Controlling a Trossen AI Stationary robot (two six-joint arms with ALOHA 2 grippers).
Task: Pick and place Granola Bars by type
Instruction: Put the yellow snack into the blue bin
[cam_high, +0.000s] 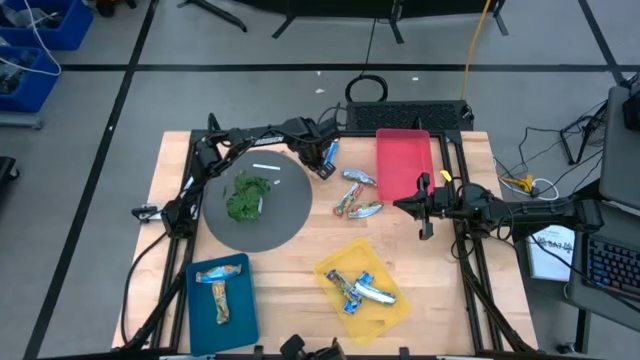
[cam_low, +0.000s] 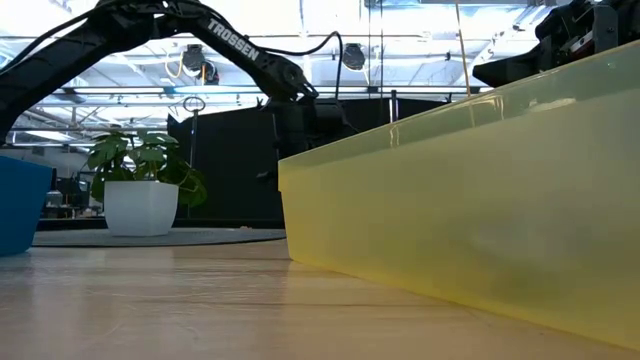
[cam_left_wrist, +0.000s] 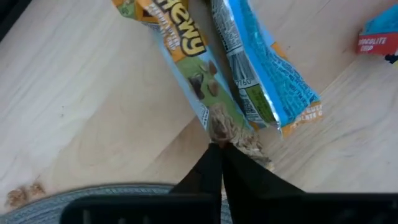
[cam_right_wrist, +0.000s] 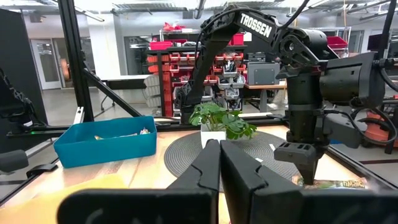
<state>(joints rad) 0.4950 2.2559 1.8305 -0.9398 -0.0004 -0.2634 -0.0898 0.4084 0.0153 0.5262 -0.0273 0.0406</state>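
Note:
My left gripper (cam_high: 322, 164) stands just off the far right rim of the round grey mat (cam_high: 285, 225). It is shut on the end of a teal and orange-brown granola bar (cam_left_wrist: 186, 56). A bright blue bar (cam_left_wrist: 261, 68) lies right beside that bar on the wood. Three more loose bars (cam_high: 358, 195) lie between the mat and the red tray (cam_high: 403, 165). The yellow tray (cam_high: 340, 265) and the blue tray (cam_high: 240, 320) each hold bars. My right gripper (cam_high: 405, 205) waits shut at the right, above the table. My left gripper pinches the crimped end seal (cam_left_wrist: 233, 134) of the teal and orange-brown bar between its two fingertips. The fingers (cam_right_wrist: 308, 168) come from above and point down. The bar lies flat on the table, stretching away from the fingers.
A green leafy plant (cam_high: 246, 197) and a small white stick (cam_high: 267, 167) sit on the grey mat. In the low view the yellow tray's wall (cam_low: 480, 200) fills the near right and the blue tray's corner (cam_low: 15, 215) the left. Bare wood lies between the trays.

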